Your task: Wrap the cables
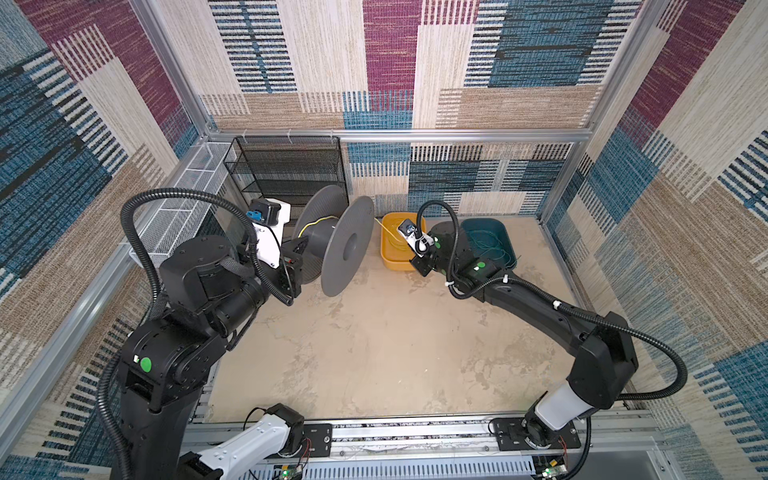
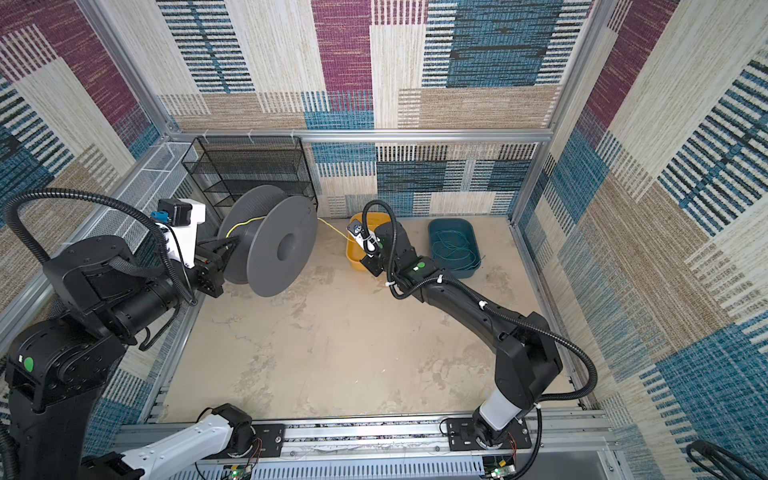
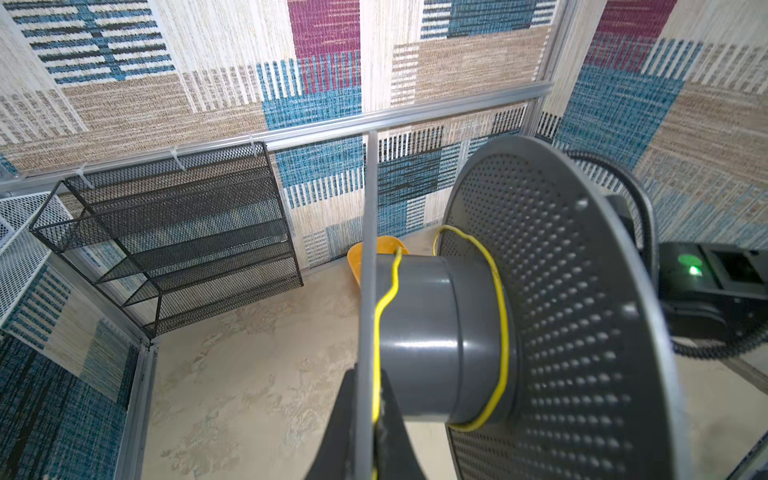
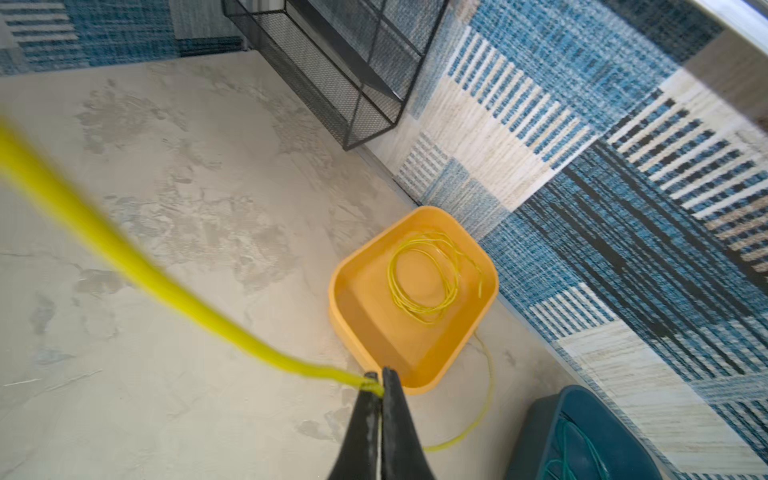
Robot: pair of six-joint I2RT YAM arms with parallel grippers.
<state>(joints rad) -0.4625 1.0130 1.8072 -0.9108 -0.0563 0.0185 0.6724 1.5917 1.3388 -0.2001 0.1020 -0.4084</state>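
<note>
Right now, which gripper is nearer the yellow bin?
Right. The right gripper hangs just by the bin, shut on the cable. The left gripper is clamped on the spool, which is between it and the bin.

A beige, mottled, stone-look tabletop point(image 1: 374, 353) point(image 2: 332, 353) lies below. At its far edge, against the back wall, a rectangular yellow plastic tub point(image 1: 392, 262) point(image 2: 353, 259) point(image 4: 374, 332) sits flat. Just beside it, towards the right wall, sits a rectangular dark teal plastic tub point(image 1: 490, 226) point(image 2: 453, 224) point(image 4: 540, 415). A black wire-mesh shelf rack point(image 1: 291, 166) point(image 2: 249, 166) point(image 3: 187, 232) point(image 4: 332, 83) stands in the far left corner. In the right wrist view a stretch of thin yellow cable point(image 4: 491, 382) curves across the bare surface beside the yellow tub. The grey plastic spool point(image 1: 345, 245) point(image 2: 282, 245) is held clear of the surface.
</note>
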